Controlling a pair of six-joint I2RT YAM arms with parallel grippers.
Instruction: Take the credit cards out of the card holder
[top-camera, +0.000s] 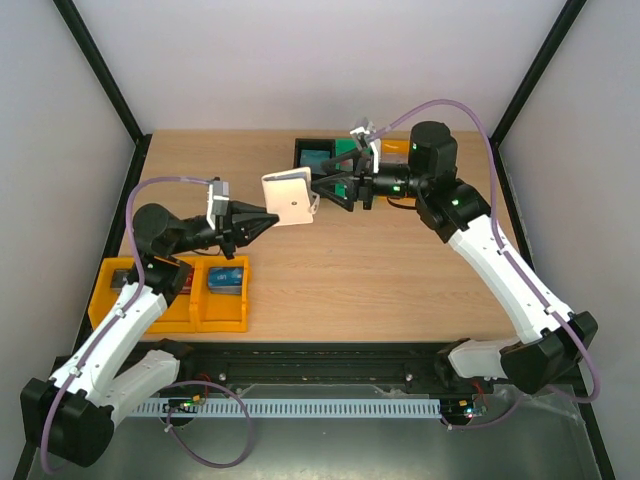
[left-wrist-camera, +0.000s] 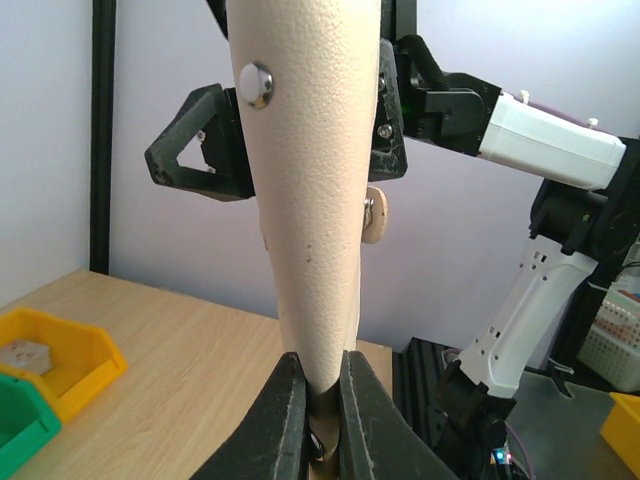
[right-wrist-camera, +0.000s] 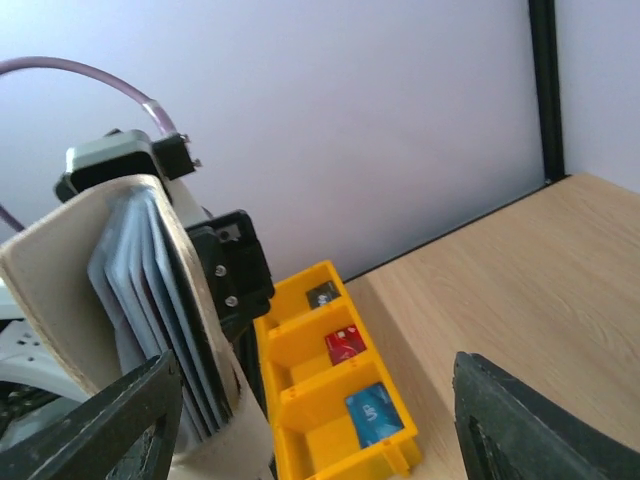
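Cream card holder (left-wrist-camera: 310, 200) (pinched) in left end effector (left-wrist-camera: 318, 375).

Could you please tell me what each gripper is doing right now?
Left gripper: closed on the card holder.
Right gripper: open, holding nothing.

Light wooden table (top-camera: 400, 290), plain whitish walls (top-camera: 320, 60), black corner posts (top-camera: 100, 70), perhaps metal.

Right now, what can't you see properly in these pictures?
- Right wrist view: whether any cards sit inside the card holder. Only the pocket edges show.
- Right wrist view: the writing on the red card in the yellow bin is too small to read.
- Top view: the left arm covers part of the yellow bin.
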